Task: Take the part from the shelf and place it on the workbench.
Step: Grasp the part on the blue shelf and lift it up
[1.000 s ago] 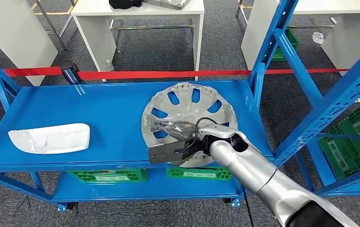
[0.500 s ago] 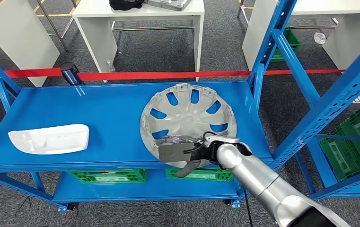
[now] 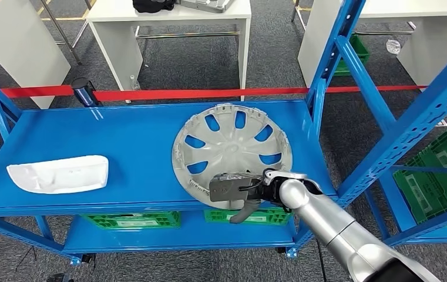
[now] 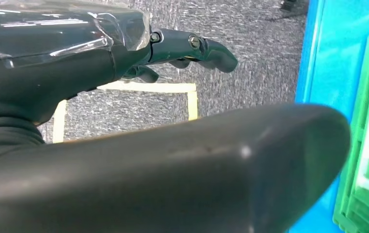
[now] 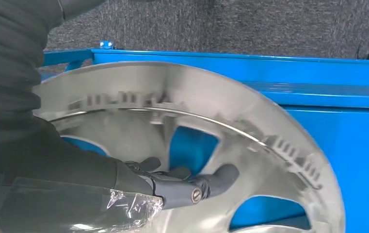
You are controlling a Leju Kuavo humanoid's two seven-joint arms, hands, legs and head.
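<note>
A silver hubcap (image 3: 232, 141) lies inner face up on the right half of the blue shelf (image 3: 133, 135), its near rim over the shelf's front edge. My right hand (image 3: 238, 191) is at that near rim. Its fingers (image 5: 206, 182) rest on the hubcap's (image 5: 269, 145) inner face beside a spoke opening. The thumb (image 3: 241, 212) hangs below the rim, in front of the shelf edge, apart from it. A white moulded part (image 3: 58, 174) lies at the shelf's left front. My left hand (image 4: 172, 160) hangs beside the shelf and holds nothing, fingers spread.
Blue uprights (image 3: 332, 64) and a slanted brace stand right of the hubcap. Green crates (image 3: 133, 218) sit on the lower shelf, with another (image 3: 438, 176) at the right. Red tape (image 3: 209, 93) runs behind the shelf, and white tables (image 3: 174, 17) stand beyond it.
My right hand drew back from the hubcap's middle to its near rim, and the thumb dropped below the shelf edge. The hubcap stayed put; the camera shifted slightly.
</note>
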